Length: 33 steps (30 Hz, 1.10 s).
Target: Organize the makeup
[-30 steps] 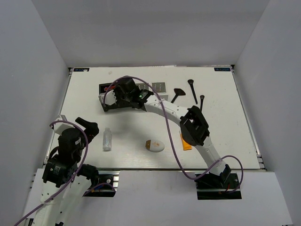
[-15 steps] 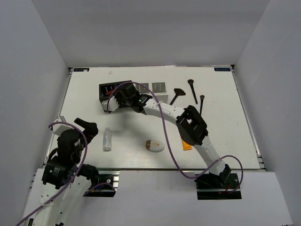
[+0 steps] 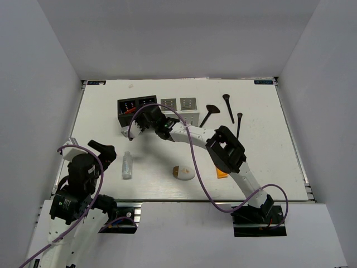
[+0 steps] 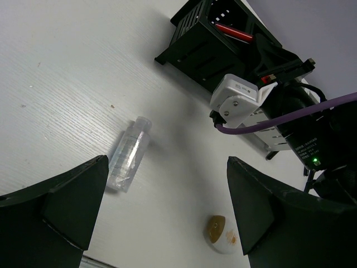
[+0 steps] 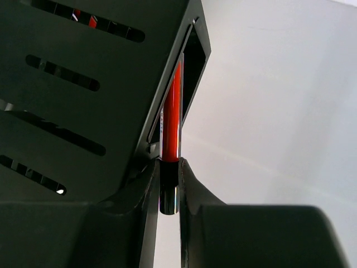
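My right gripper [image 5: 169, 176] is shut on the black end of a thin red-black lip stick [image 5: 172, 114]. The stick's far end rests at the edge of a slot of the black organizer box [image 5: 83, 84]. From above, this gripper [image 3: 141, 119] is at the box's [image 3: 127, 104] near side. Another red lip stick [image 4: 234, 32] lies inside the box. My left gripper [image 4: 167, 163] is open and empty above the table, near the small clear bottle [image 4: 129, 154], which lies flat. The bottle [image 3: 128, 165] and the white oval compact [image 3: 184, 173] lie at the front. The orange tube [image 3: 221, 172] is partly hidden under my right arm.
A white slotted organizer [image 3: 182, 105] stands right of the black one. Three long black brushes [image 3: 210, 111], [image 3: 228, 107], [image 3: 239, 124] lie at the back right. My right arm stretches across the middle of the table. Grey walls surround the table.
My right gripper has drawn back a little from over the black organizer toward its near side, still holding the lip stick. My left arm has not moved.
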Each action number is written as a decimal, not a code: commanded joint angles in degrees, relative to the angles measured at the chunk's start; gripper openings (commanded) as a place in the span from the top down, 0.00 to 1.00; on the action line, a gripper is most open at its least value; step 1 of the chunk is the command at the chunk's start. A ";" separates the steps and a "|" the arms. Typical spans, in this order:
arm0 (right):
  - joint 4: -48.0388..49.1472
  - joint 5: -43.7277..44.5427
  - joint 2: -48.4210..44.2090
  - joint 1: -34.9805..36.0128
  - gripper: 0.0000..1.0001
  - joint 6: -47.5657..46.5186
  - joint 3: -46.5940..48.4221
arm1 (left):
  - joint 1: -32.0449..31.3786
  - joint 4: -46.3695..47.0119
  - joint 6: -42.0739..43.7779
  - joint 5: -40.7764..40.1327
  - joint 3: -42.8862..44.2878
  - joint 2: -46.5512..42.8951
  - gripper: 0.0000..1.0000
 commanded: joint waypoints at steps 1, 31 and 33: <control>3.94 -1.59 -0.34 0.64 1.00 -3.73 -1.62 | -0.08 -0.39 -0.29 -0.67 -0.11 -0.35 0.03; 18.63 -1.24 -0.78 0.37 0.52 -1.98 -4.71 | -0.08 -0.04 0.32 0.30 -0.19 0.52 0.03; 18.45 0.16 -1.48 0.11 0.52 1.00 -3.74 | -0.08 0.40 0.93 1.52 -0.37 2.10 0.04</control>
